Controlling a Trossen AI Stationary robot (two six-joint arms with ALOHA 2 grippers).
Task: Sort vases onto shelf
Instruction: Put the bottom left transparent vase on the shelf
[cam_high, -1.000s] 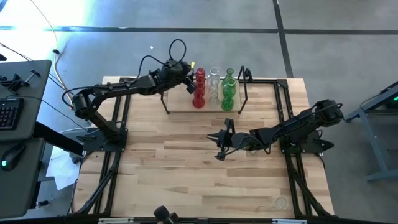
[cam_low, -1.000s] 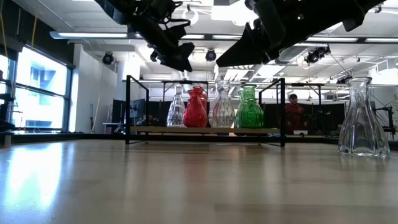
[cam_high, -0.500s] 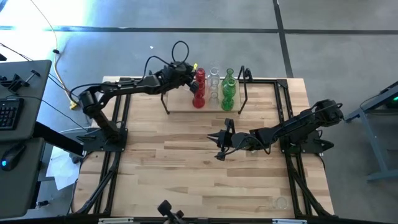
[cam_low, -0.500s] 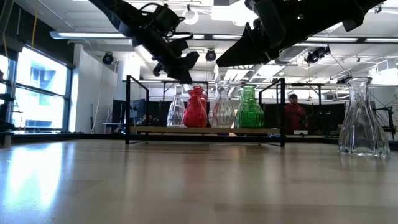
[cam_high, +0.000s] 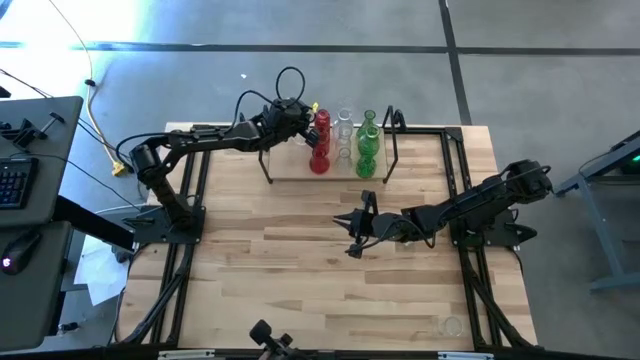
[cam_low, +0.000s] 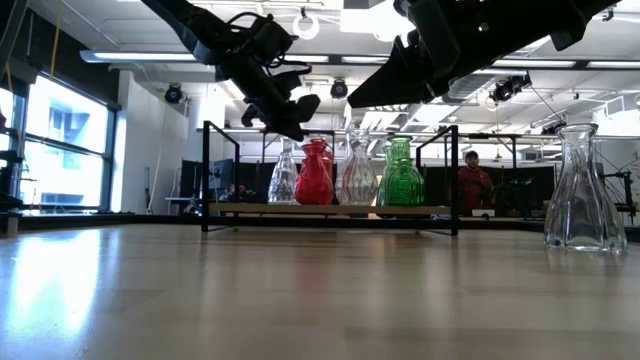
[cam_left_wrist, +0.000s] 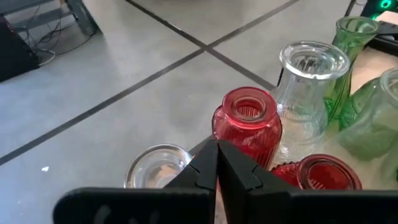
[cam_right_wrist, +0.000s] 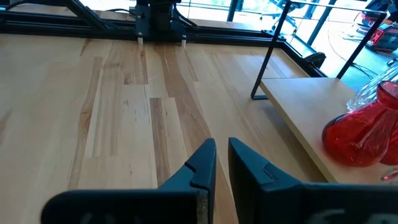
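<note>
on the shelf (cam_high: 290, 172), at least six vases counted: two red (cam_left_wrist: 247, 127), two green (cam_left_wrist: 351, 46), two clear (cam_left_wrist: 309, 87). all glass, ribbed round bellies, narrow necks, open round mouths. grouped toward the shelf's right half in the high view, standing upright close together. nothing visible inside any of them.

one more clear vase (cam_low: 585, 190) apart from the rest, on the table (cam_high: 300, 280) near its front right corner; flared conical body, straight neck.

shelf: low pale-wood board, black wire frames at both ends, set at the table's far edge.

left gripper (cam_left_wrist: 216, 171) above the shelf's left part, just beside the red vases, fingers pressed together, pinching nothing; below its tips in the wrist view, the mouth of a clear vase and the nearer red one.

right gripper (cam_right_wrist: 216, 165) over mid-table, in front of the shelf, fingers drawn nearly together with a thin gap, holding nothing.

table: light butcher-block planks, black frame rails along the sides.

beyond the table, a person in red (cam_low: 471, 180) seated far off.
</note>
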